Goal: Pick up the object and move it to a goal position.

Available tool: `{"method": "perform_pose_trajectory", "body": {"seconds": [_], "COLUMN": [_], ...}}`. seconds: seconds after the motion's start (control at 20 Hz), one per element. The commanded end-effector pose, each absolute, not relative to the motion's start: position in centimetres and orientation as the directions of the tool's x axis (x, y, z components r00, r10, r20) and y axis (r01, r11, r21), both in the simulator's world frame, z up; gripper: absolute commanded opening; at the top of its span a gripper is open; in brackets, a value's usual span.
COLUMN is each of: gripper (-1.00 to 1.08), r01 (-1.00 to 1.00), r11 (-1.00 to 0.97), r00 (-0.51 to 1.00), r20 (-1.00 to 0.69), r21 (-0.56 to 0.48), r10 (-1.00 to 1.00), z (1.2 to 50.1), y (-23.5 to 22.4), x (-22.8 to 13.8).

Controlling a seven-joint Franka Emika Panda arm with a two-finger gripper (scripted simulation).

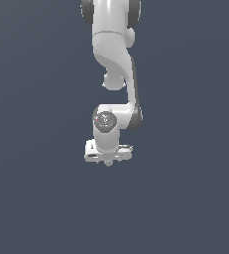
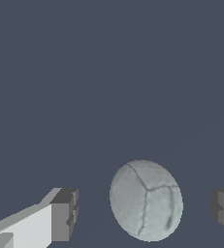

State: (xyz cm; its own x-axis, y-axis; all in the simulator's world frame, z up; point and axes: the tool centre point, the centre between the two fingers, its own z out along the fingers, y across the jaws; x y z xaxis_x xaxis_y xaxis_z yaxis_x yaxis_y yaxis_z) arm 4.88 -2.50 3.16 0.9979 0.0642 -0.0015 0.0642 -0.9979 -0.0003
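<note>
A: What takes up the most room?

B: The floor (image 1: 31, 198) — one flat, dark slate-blue surface filling both views, with no edge or corner showing, so I cannot place anything against its borders.

A: And after that?

B: The white arm (image 1: 113, 54). In the exterior view it comes down from the top edge of the picture, bends through a grey-trimmed elbow and ends at a round wrist joint, pointing straight down over the floor.

A: The gripper?

B: The gripper (image 1: 108, 159) hangs under that wrist, a wide white bar seen end-on. In the wrist view its two dark grey fingers (image 2: 65, 213) stand well apart, one on either side of the picture — the jaws are wide and hold nothing.

A: Where is the ball?

B: The ball (image 2: 146, 200) lies between the fingers, touching neither, nearer the one that is cut off by the picture's edge. It is pale grey-green with dark seam lines across it. In the exterior view it is just a speck (image 1: 108, 163) directly under the middle of the gripper; whether it rests on the floor I cannot tell from there.
</note>
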Motion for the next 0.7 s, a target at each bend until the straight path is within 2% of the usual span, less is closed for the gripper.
{"method": "perform_pose_trajectory", "body": {"seconds": [0.0, 0.2, 0.25, 0.65], "gripper": [1.00, 1.00, -1.00, -1.00], "r01": [0.064, 0.064, 0.064, 0.064], "r11": [-0.998, -0.998, -0.998, -0.998], "r00": [0.998, 0.998, 0.998, 0.998], "r20": [0.000, 0.000, 0.000, 0.000], "r21": [0.000, 0.000, 0.000, 0.000], "r10": [0.064, 0.064, 0.064, 0.064], "z": [2.35, 2.09, 2.09, 2.09], "y": [-2.51, -2.52, -2.52, -2.52], "x": [4.93, 5.05, 5.05, 5.05]}}
